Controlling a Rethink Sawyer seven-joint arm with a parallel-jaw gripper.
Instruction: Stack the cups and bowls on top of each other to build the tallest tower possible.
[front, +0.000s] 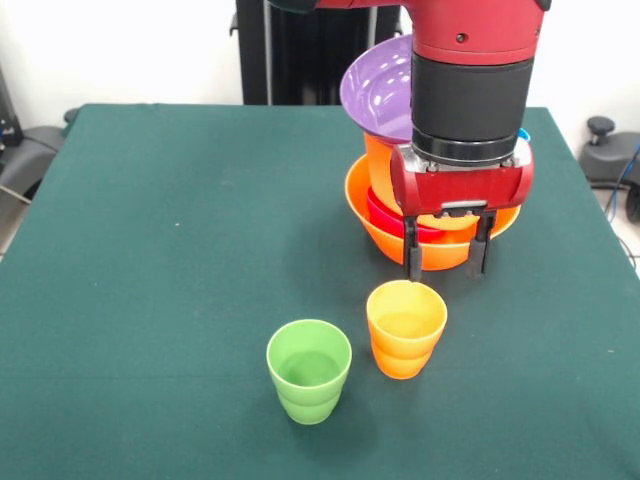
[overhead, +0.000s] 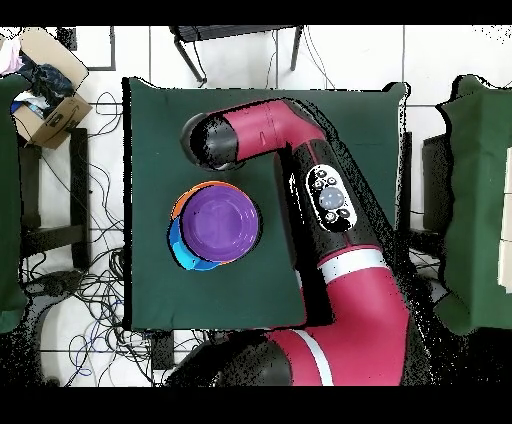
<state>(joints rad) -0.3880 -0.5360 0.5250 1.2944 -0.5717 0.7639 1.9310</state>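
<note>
the claw (front: 449, 258) hangs open and empty above the orange cup (front: 405, 327). the green cup (front: 309, 370) stands beside it, with the tower (front: 400, 170) behind.

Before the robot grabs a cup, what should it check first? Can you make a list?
1. Gripper open and empty: ok, its two black fingers hang apart with nothing between them.
2. Small glossy orange plastic cup upright, mouth up: ok.
3. Gripper lined up over the orange cup: cannot tell; it hangs a little behind and to the right of it in the front view.
4. Small glossy green plastic cup out of the way: ok, it stands apart from the orange cup.
5. Tower of nested bowls steady: not ok, the wide purple bowl on top tilts.
6. Arm free of the tower: cannot tell, it covers part of it.
</note>
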